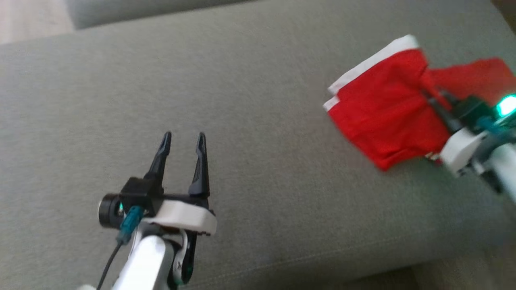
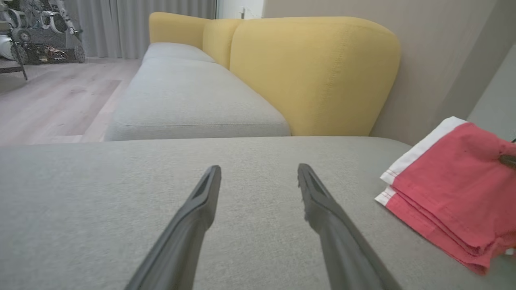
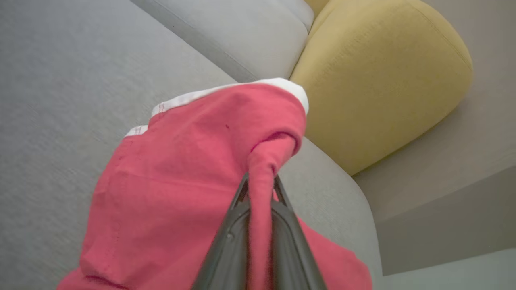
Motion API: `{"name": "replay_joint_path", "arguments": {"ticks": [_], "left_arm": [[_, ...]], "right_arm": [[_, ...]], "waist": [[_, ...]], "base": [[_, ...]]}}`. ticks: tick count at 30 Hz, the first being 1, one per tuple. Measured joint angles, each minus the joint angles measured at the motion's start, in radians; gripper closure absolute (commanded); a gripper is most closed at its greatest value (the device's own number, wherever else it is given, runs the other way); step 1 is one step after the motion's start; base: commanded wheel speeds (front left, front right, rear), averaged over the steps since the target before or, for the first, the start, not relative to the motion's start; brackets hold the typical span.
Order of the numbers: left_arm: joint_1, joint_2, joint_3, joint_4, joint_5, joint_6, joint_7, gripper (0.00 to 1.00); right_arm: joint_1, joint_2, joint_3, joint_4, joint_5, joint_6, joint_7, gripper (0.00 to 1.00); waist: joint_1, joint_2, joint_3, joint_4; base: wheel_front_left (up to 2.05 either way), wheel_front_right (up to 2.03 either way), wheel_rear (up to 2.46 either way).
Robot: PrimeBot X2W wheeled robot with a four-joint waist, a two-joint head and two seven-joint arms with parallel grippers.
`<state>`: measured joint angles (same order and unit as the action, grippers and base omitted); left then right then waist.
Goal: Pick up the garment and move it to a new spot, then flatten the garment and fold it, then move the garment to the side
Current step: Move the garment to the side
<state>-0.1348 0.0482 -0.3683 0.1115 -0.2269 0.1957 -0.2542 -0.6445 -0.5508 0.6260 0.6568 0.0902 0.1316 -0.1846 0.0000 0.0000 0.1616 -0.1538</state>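
Since the right end effector [image 3: 260,183] pinches a bunched ridge of the garment [image 1: 383,112], folded at the right of the sofa [image 1: 242,80], a low, slow carry seems best so the layers do not slip. The left end effector [image 1: 184,139] hovers wide, well apart, free to steady the far edge.

We count one red garment [image 1: 383,108], with two white strips [image 1: 371,56] along one edge. We count two grippers, the left gripper [image 1: 184,135] and the right gripper [image 3: 261,181]. Each has two long dark fingers [image 2: 201,201], making four fingers in all. In the left wrist view we count three grey seat cushions [image 2: 193,108] and three yellow back cushions [image 2: 314,72]. We also count one grey curtain [image 2: 121,24], one wheeled machine [image 2: 40,36] and one green light [image 1: 506,106] at the right wrist.
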Motion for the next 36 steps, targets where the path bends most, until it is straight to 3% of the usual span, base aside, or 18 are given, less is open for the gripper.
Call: {"name": "replay_joint_path", "arguments": {"ticks": [5, 10, 27, 28, 29, 30, 36], "left_arm": [[-0.067, -0.001, -0.001, 0.017, 0.029, -0.012, -0.002, 0.0], [-0.128, -0.001, -0.002, 0.03, 0.052, -0.021, -0.002, 0.0], [-0.21, -0.001, 0.015, 0.057, 0.085, -0.046, -0.002, 0.0], [-0.213, -0.001, 0.015, 0.059, 0.085, -0.046, -0.002, 0.0], [-0.215, -0.001, 0.015, 0.06, 0.085, -0.046, -0.002, 0.0], [-0.217, -0.001, 0.015, 0.062, 0.085, -0.046, -0.002, 0.0], [-0.216, -0.001, 0.012, 0.074, 0.079, -0.046, -0.002, 0.0]], "right_arm": [[-0.08, -0.095, 0.048, 0.0, 0.061, 0.0, 0.01, 1.0], [-0.151, -0.135, 0.047, 0.062, 0.1, 0.0, 0.01, 1.0], [-0.228, -0.091, -0.093, 0.302, 0.072, 0.0, 0.044, 1.0], [-0.228, -0.085, -0.098, 0.31, 0.064, 0.0, 0.044, 0.83], [-0.228, -0.08, -0.107, 0.319, 0.057, 0.0, 0.044, 0.15], [-0.228, -0.073, -0.12, 0.33, 0.056, 0.0, 0.044, 0.0], [-0.228, -0.053, -0.176, 0.368, 0.019, 0.0, 0.015, 0.0]], "waist": [[0.0, 0.0, 0.08, -0.048], [0.0, 0.0, 0.161, -0.083], [0.0001, 0.0, 0.308, -0.112], [0.0001, 0.0, 0.31, -0.11], [0.0001, 0.0, 0.311, -0.108], [0.0001, -0.0001, 0.31, -0.106], [0.0, -0.0001, 0.272, -0.094]], "base": [[0.0, 0.0, 0.0], [0.0, 0.0, 0.0], [0.0, 0.0, 0.0], [0.0, 0.0, 0.0], [0.0, 0.0, 0.0], [0.0, 0.0, 0.0], [0.0, 0.0, 0.0]]}}
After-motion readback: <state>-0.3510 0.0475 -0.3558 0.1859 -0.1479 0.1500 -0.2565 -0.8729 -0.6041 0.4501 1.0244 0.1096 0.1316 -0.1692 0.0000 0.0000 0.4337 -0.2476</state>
